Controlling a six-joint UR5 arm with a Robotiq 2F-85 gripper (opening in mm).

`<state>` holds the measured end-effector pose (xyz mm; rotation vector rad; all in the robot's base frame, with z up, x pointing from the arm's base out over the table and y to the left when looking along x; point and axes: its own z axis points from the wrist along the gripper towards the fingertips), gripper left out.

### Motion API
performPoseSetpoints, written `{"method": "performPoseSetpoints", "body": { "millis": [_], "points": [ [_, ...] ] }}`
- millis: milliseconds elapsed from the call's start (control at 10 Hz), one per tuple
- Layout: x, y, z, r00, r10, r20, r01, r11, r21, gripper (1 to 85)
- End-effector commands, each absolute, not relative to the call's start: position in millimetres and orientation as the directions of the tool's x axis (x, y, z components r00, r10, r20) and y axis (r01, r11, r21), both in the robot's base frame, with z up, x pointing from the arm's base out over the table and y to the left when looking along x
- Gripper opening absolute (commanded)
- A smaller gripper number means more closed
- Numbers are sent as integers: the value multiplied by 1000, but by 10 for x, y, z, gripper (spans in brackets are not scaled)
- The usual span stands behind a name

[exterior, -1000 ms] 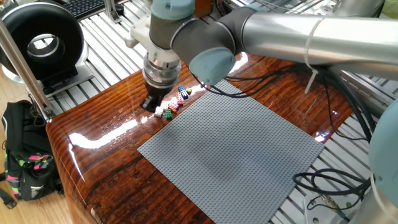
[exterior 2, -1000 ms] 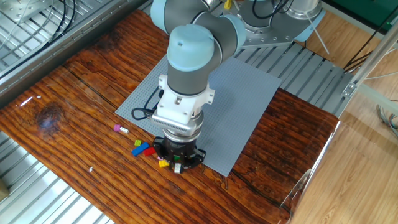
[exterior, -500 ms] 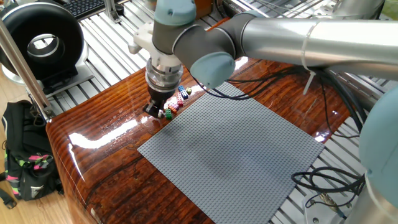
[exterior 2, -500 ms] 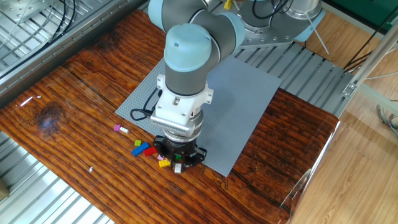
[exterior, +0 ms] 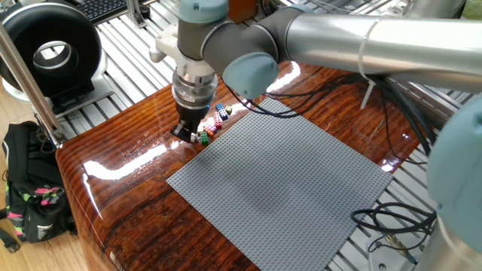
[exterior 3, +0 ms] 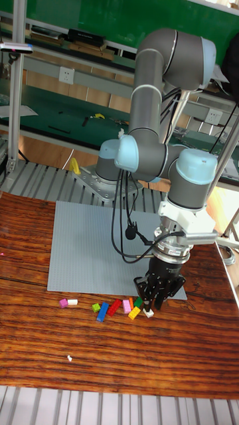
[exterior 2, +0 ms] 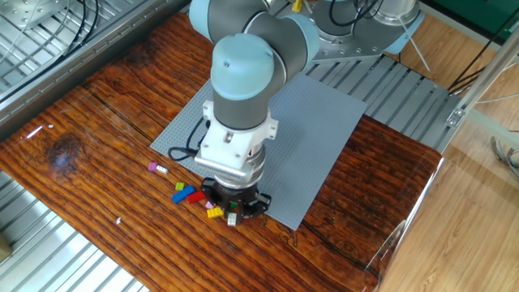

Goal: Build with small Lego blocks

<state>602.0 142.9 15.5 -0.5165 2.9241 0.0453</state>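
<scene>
Glossy red-brown wood of the table (exterior 2: 97, 122) carries everything, and against the pictures from half a second and a second ago little has changed: the arm's wrist has barely moved in either fixed view, while the small Lego blocks (exterior 2: 188, 194) lie where they lay, none visibly moved.

The gripper (exterior 3: 157, 300) points straight down at the end of the brick row, just off the near edge of the grey baseplate (exterior 2: 316, 122). Its black fingertips (exterior 3: 147, 294) are down at table level among the bricks. In the tall fixed view a tiny white brick (exterior 3: 149, 313) sits right below the tips, with a green brick (exterior 3: 138, 302) just beside the fingers (whether either is actually touched cannot be told). How the jaws stand is also unclear: the fingers appear close together, but the gripper's body and the small size hide any gap, so I cannot tell whether they pinch a brick.

The bricks form a loose line on the bare wood, beside the baseplate and not on it. From the gripper outward in the tall fixed view come a yellow brick (exterior 3: 134, 313), a pink brick (exterior 3: 127, 306), a red brick (exterior 3: 115, 306), a blue brick (exterior 3: 102, 313) lying slantwise, and a small lime-green brick (exterior 3: 95, 307). Well apart at the far end lie a magenta brick (exterior 3: 63, 303) and a white one (exterior 3: 72, 301) side by side. In one fixed view the same cluster (exterior: 215, 120) shows only as a speckle of colours next to the gripper (exterior: 184, 134).
</scene>
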Motion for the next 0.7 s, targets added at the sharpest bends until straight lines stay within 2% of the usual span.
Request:
{"method": "performPoseSetpoints", "body": {
  "millis": [0,600],
  "points": [
    [6146,1374,204,-926,-351,-143,-354,935,-2,323],
    [6013,1442,109,-929,-360,-81,-363,931,26,333]
  ]
}}
